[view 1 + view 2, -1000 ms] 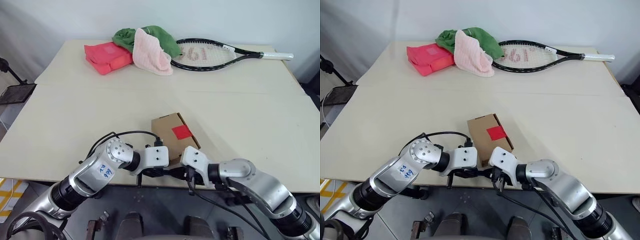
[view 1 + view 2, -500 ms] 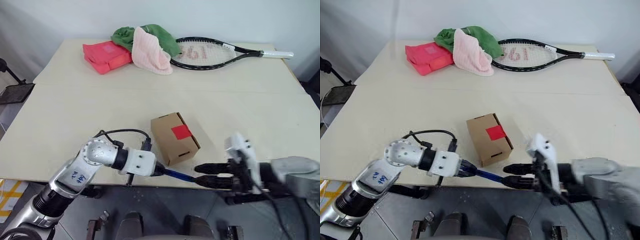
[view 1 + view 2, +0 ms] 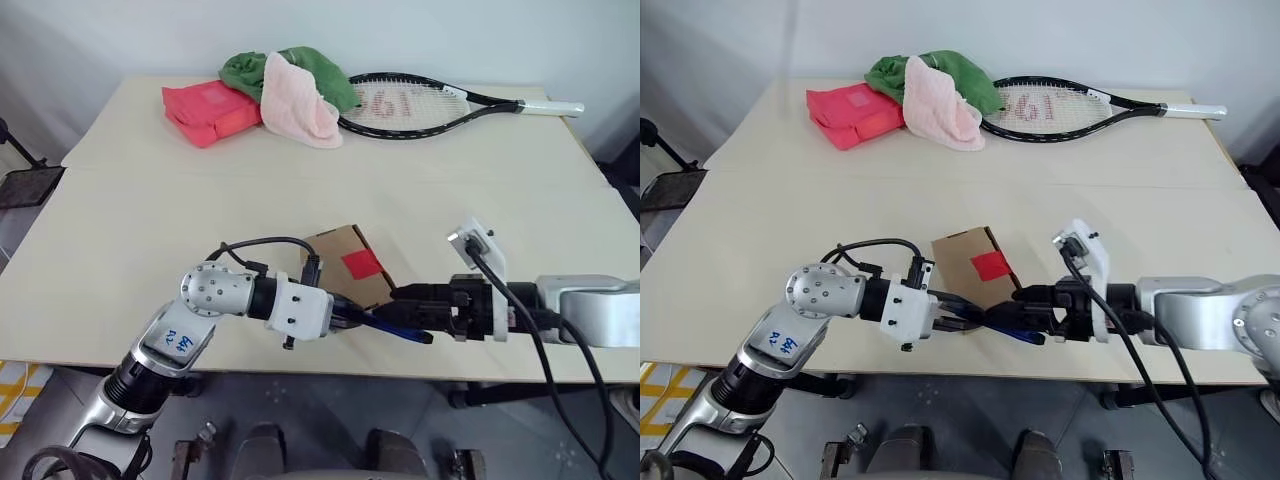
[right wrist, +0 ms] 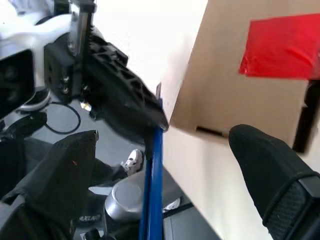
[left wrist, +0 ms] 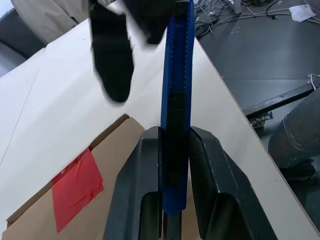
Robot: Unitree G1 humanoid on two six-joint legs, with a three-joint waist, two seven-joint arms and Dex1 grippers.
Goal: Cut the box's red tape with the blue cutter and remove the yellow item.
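Left wrist view makes it pretty clear: the left gripper (image 5: 172,165) is clamped on the blue cutter (image 5: 176,100), which sticks straight out between its two fingers. From the head camera, the cutter (image 3: 385,327) runs across the near edge of the table (image 3: 150,230) toward the right gripper (image 3: 400,305), whose fingers are spread apart around the cutter's far end – not pinching it, as far as the right wrist view shows. The box (image 3: 350,265) sits just behind both grippers, near the table's front edge, flaps closed, with the red tape (image 3: 362,264) square on top, uncut. Further back – well apart from all this – there's a tennis racket (image 3: 420,100), a pink cloth (image 3: 297,103) over a green cloth (image 3: 300,68), and a red-pink packet (image 3: 210,108)
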